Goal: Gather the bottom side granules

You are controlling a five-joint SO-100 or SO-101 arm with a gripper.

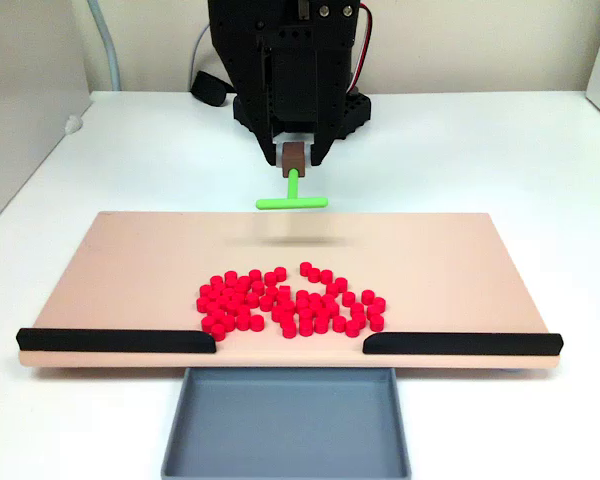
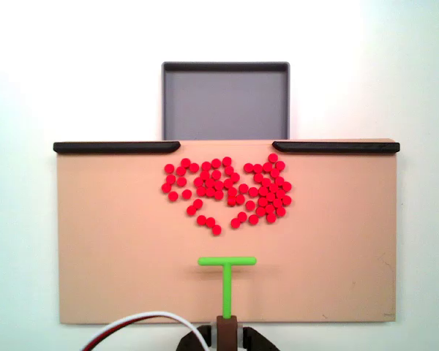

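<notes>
grey tray nearest in a fixed view, sitting below the gap between two black rails. granules lie clustered on the tan board just behind that gap, mid-width. past them the green t-tool hangs above the board's far edge, bar well apart from the pile. gripper is pinching the tool's brown block.

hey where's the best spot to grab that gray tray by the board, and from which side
Judging by its shape, grip the gray tray by its thin raised rim, on the edge farthest from the board, coming from above with one finger inside the wall. That edge is free; the near edge abuts the board between the black rails.
</notes>
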